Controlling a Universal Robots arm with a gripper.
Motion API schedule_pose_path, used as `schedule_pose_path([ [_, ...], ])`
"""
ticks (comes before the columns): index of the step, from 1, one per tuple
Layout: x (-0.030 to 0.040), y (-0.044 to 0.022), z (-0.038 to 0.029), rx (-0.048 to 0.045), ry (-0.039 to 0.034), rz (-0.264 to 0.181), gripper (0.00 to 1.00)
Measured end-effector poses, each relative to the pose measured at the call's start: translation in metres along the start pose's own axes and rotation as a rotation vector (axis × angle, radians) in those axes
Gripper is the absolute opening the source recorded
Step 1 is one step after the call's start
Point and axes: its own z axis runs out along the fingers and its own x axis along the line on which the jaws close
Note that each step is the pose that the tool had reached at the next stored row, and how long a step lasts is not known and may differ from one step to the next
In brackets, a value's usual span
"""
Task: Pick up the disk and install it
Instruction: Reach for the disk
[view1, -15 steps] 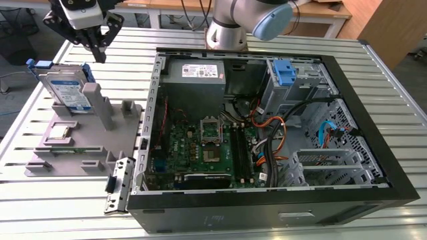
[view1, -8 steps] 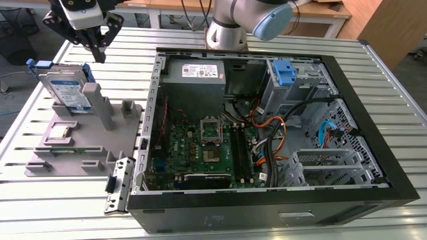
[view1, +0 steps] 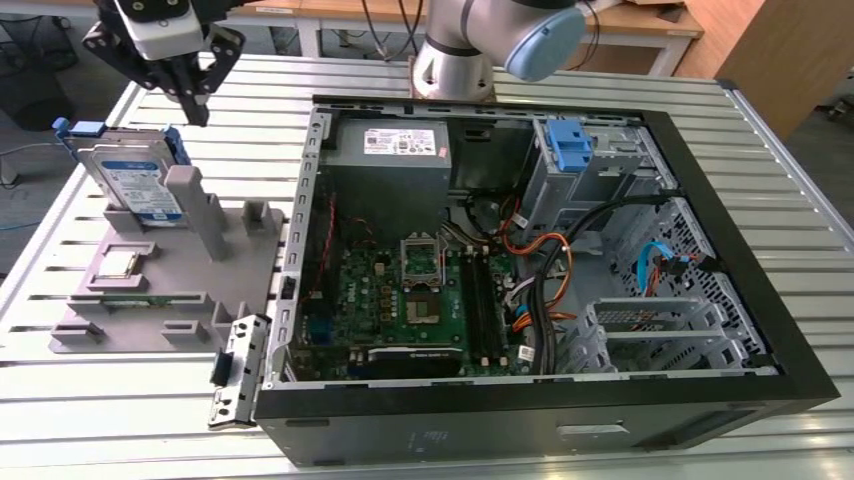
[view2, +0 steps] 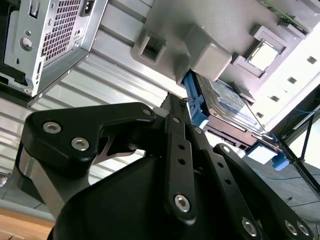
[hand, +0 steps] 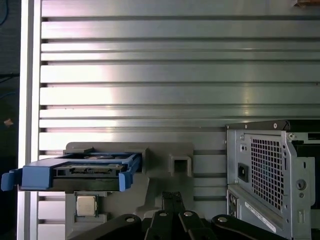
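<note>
Hovering near the upright disk (view1: 107, 165) in grey holder (view1: 160, 285), tool (view1: 198, 110) pressed together, empty, blue-and-white label (view1: 144, 192) illegible

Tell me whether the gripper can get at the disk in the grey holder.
Probably yes. The gripper hangs above and just to the exterior view's right of the disk, whose top edge stands free of the grey holder with nothing over it. The jaws look shut and would need opening.
</note>
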Motion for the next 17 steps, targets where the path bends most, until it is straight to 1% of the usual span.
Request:
schedule_pose_path([
  [5, 0.0113, -0.0003, 0.0009, 0.0001, 0.0002, 0.0, 0.1],
  [7, 0.0168, -0.0003, 0.0016, 0.0, 0.0, 0.0, 0.1],
  [11, 0.0302, -0.0004, 0.0028, 0.0001, 0.0001, 0.0, 0.1],
  [17, 0.0525, -0.0001, 0.0045, 0.0, 0.0, 0.001, 0.1],
])
